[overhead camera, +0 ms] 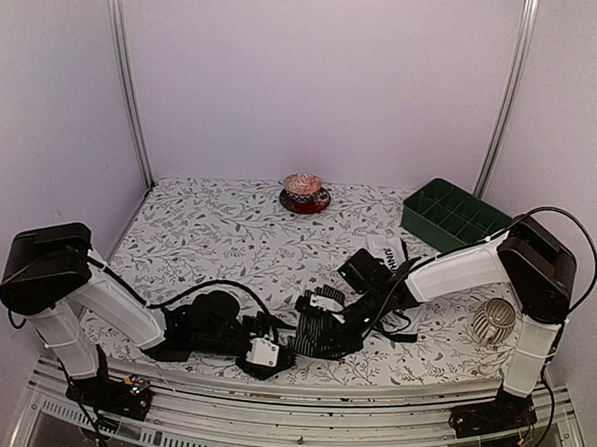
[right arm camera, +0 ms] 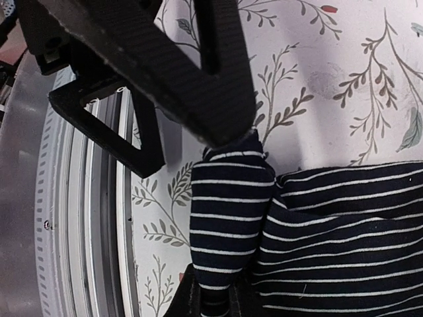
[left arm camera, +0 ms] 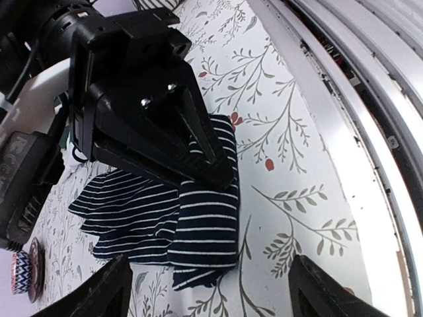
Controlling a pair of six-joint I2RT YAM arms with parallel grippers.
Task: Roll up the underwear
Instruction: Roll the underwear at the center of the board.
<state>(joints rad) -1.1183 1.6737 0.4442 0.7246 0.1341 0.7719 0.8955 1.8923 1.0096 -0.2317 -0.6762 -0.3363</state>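
Note:
The black striped underwear lies bunched near the table's front edge, with one edge folded into a narrow roll. My right gripper is shut on the end of that rolled fold; in the left wrist view its black fingers press down on the cloth. My left gripper is open, its fingertips wide apart just short of the roll's free end and touching nothing. The white underwear with black lettering lies behind, partly under the right arm.
A red patterned bowl stands at the back centre and a green divided tray at the back right. A white ribbed cup sits by the right arm's base. The metal rail of the table's front edge runs close beside the cloth.

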